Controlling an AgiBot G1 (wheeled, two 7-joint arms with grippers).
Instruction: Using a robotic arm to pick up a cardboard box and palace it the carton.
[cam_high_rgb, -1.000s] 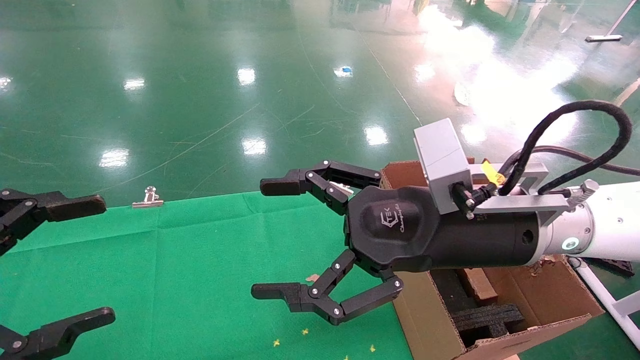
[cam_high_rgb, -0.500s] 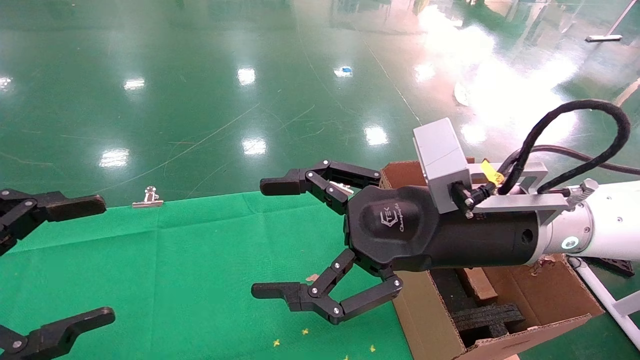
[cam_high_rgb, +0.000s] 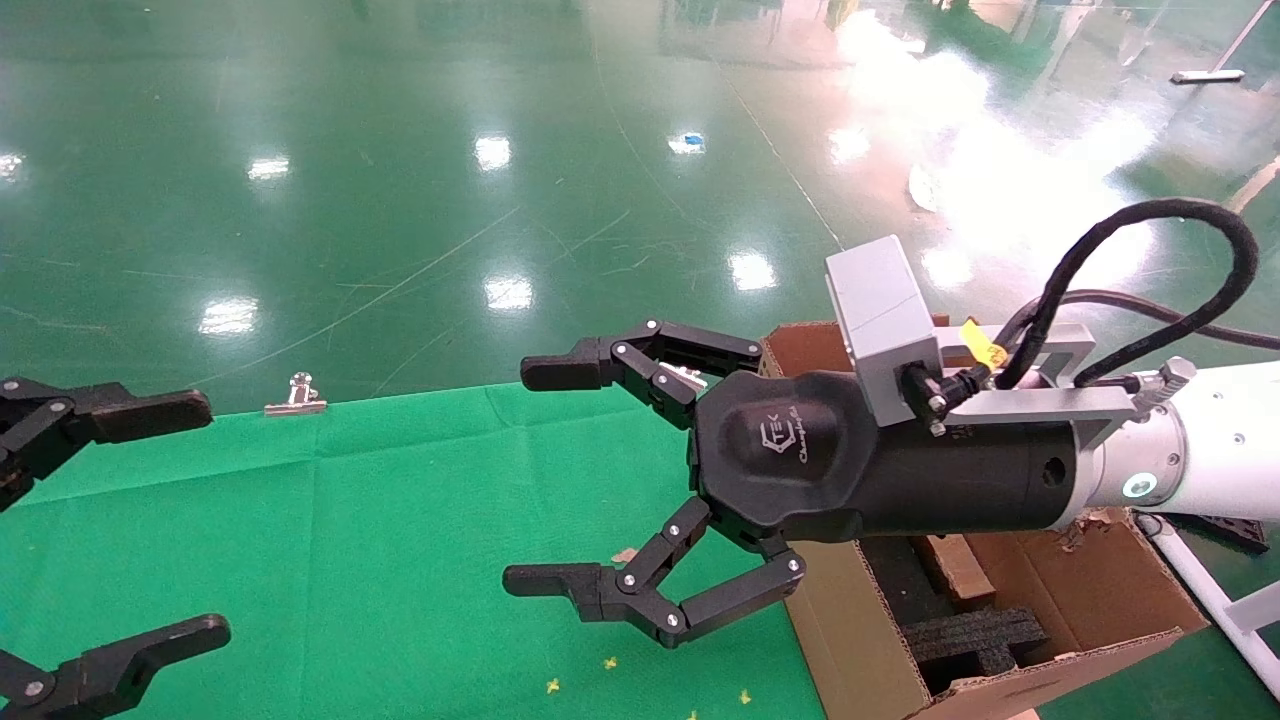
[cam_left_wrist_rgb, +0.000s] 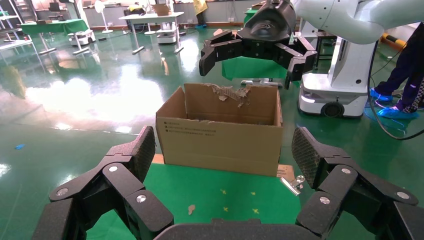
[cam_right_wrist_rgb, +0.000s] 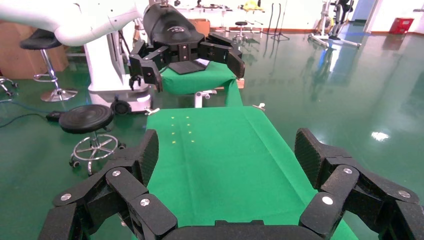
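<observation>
The right gripper (cam_high_rgb: 545, 477) hovered with fingers spread wide and empty, just beside the carton (cam_high_rgb: 1090, 590) (black foam blocks (cam_high_rgb: 975, 632) inside), where the cardboard box (cam_high_rgb: 955, 568) lay. The left gripper (cam_high_rgb: 165, 520) hung open, well apart.

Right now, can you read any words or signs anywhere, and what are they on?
"TEK", beside a small logo: on the black housing of the right pincer.
A slanted script line under it: too small to read.
Black print lines on the side of the carton: too small to read.
</observation>
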